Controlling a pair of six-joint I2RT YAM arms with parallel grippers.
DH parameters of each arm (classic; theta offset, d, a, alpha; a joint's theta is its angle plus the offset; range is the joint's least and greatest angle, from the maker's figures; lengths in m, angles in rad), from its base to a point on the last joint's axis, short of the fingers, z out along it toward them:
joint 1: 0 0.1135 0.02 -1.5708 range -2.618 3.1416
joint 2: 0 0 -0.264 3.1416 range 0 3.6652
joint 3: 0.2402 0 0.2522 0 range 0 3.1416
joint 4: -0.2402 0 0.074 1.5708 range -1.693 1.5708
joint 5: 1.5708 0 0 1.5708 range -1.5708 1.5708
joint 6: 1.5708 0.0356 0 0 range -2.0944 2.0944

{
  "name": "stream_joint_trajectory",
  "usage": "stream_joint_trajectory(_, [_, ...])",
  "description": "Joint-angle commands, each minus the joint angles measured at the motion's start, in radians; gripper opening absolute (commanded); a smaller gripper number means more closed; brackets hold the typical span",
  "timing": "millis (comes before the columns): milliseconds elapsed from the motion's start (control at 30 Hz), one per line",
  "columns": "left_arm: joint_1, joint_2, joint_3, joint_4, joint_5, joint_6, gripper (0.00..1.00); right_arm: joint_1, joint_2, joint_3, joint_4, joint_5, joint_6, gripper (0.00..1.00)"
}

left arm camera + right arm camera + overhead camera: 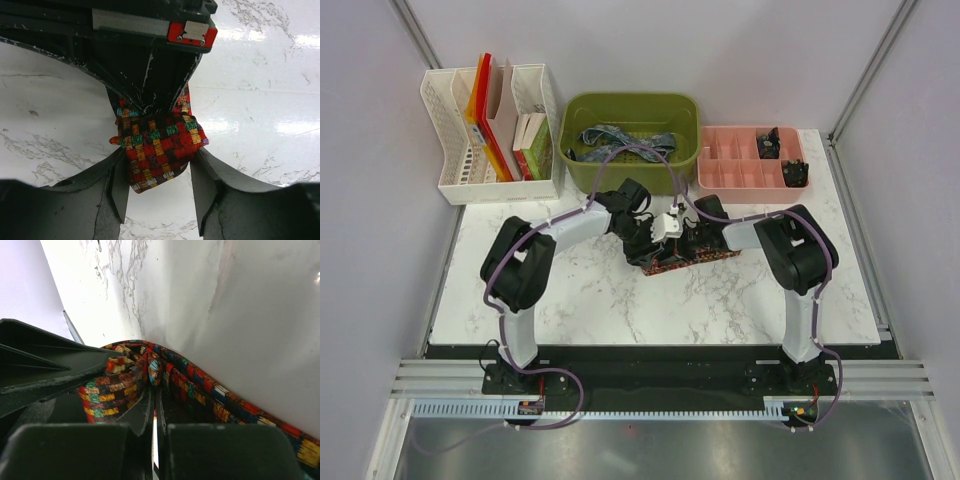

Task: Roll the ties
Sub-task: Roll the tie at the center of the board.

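Note:
A red, orange and dark patterned tie [708, 257] lies across the middle of the marble table [620, 310], and both grippers meet at its left end. My right gripper [157, 390] is shut on a fold of this tie [205, 392]; it shows from the front in the left wrist view [155, 102]. My left gripper [159, 167] is open, its jaws standing either side of the bunched tie end [157, 145] and touching its edges. In the top view the left gripper [645, 238] and the right gripper [676, 240] sit close together. A blue-grey patterned tie [620, 140] lies in the green bin [582, 172].
A white file rack [450, 130] with folders and books stands at the back left. A pink compartment tray [730, 170] holding small dark items stands at the back right. The left gripper's black finger [50, 370] fills the left of the right wrist view.

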Motion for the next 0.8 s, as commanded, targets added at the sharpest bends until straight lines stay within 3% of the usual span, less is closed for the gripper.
stream_joint_trajectory(0, [-0.047, 0.069, 0.054, 0.06, 0.039, -0.02, 0.55, 0.057, 0.036, -0.014, 0.078, 0.065, 0.063, 0.01])
stream_joint_trajectory(167, [-0.064, 0.115, 0.078, 0.026, 0.018, -0.018, 0.52, 0.057, 0.008, -0.056, 0.156, 0.036, 0.136, 0.05])
stream_joint_trajectory(233, [-0.071, 0.127, 0.097, -0.006, 0.007, -0.01, 0.47, 0.055, 0.005, -0.059, 0.169, 0.019, 0.135, 0.11])
stream_joint_trajectory(400, [-0.089, 0.18, 0.13, -0.1, -0.054, 0.049, 0.35, 0.014, -0.004, -0.011, 0.025, -0.016, 0.006, 0.18])
stream_joint_trajectory(633, [-0.089, 0.23, 0.141, -0.189, -0.126, 0.125, 0.3, -0.051, -0.018, 0.058, -0.159, -0.033, -0.162, 0.21])
stream_joint_trajectory(767, [-0.089, 0.244, 0.144, -0.206, -0.137, 0.143, 0.29, -0.084, -0.036, 0.081, -0.247, -0.056, -0.207, 0.34])
